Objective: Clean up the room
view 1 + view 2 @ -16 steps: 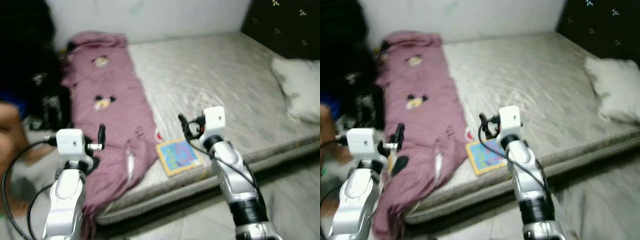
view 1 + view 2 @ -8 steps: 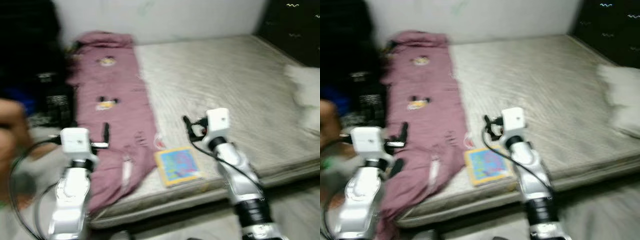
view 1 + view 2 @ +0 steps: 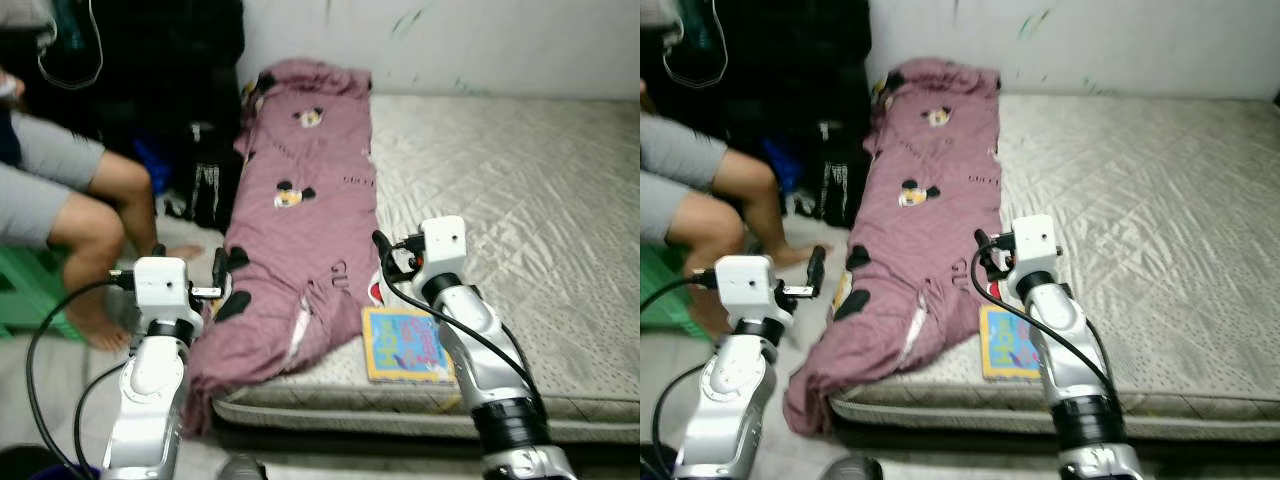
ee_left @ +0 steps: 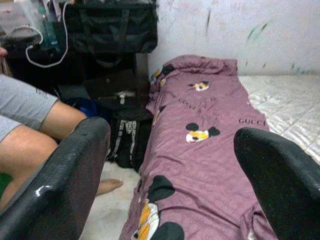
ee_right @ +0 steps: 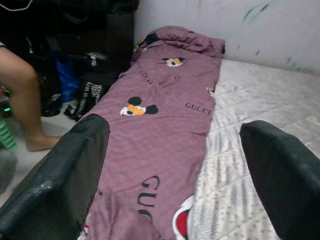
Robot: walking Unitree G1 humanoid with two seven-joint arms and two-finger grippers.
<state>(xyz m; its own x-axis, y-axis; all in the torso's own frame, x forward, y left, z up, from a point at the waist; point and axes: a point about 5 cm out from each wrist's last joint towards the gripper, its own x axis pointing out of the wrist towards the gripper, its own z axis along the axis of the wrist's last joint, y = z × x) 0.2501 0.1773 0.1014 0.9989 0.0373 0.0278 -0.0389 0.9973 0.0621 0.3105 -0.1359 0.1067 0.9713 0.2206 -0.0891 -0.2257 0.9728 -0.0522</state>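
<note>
Along the mattress's [image 3: 520, 200] left edge lies a purple blanket [image 3: 300, 230], near end drooping to the floor. Book [image 3: 405, 343] sits just right of it, w/ what looks like a red-white scrap beside. Left gripper [image 3: 218, 275] & right gripper [image 3: 383, 255] both hover spread wide, holding nothing. Person's legs [image 3: 85, 215] far left.

From the head we look forward and down over both arms at a mattress [image 3: 520, 200] on the floor, the two eyes giving nearly the same picture with a slight sideways offset. Our wrist cameras sit lower and nearer, each facing along its own fingers toward the wall [image 4: 235, 30]. All four views share the purple blanket [image 3: 300, 220] along the mattress's left edge and a seated person's leg [image 3: 735, 185] beside it.
</note>
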